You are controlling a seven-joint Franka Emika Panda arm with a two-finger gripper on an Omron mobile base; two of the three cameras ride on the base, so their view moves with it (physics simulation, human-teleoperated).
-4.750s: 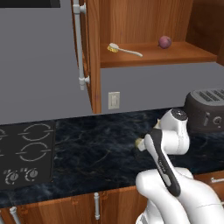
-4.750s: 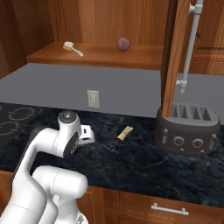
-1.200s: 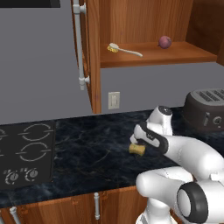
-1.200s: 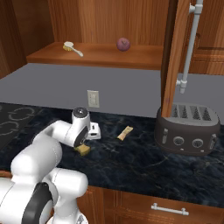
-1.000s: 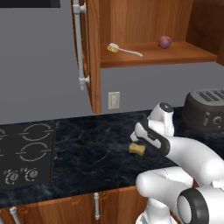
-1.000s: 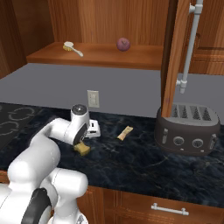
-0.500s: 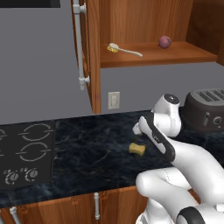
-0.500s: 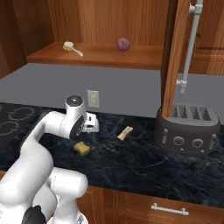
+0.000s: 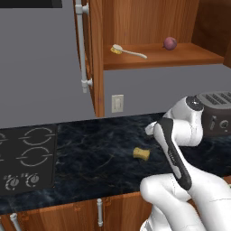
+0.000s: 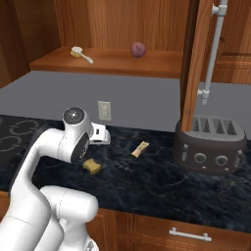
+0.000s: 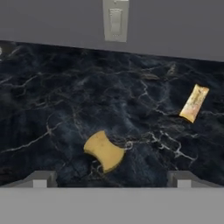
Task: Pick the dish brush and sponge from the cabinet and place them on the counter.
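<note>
The sponge (image 9: 141,154) (image 10: 91,166) (image 11: 104,151) lies on the black counter (image 9: 90,158) (image 10: 162,181) (image 11: 65,100), free of any grip. My gripper (image 9: 150,130) (image 10: 100,135) (image 11: 112,179) hangs open a little above and behind it, tilted down toward the wall, with nothing between its fingers. The dish brush (image 9: 128,51) (image 10: 81,54) rests on the shelf of the open cabinet (image 9: 180,54) (image 10: 112,61), its head toward the left.
A purple-red ball (image 9: 169,43) (image 10: 138,49) sits further right on the shelf. A toaster (image 9: 219,115) (image 10: 211,144) stands on the counter at the right, a stovetop (image 9: 27,158) at the left. A tan wrapped bar (image 10: 140,148) (image 11: 194,103) lies near a wall outlet (image 9: 117,103) (image 11: 115,19).
The hand has risen from the sponge and drawn up and back toward the wall. The sponge stays on the counter where it was set down.
</note>
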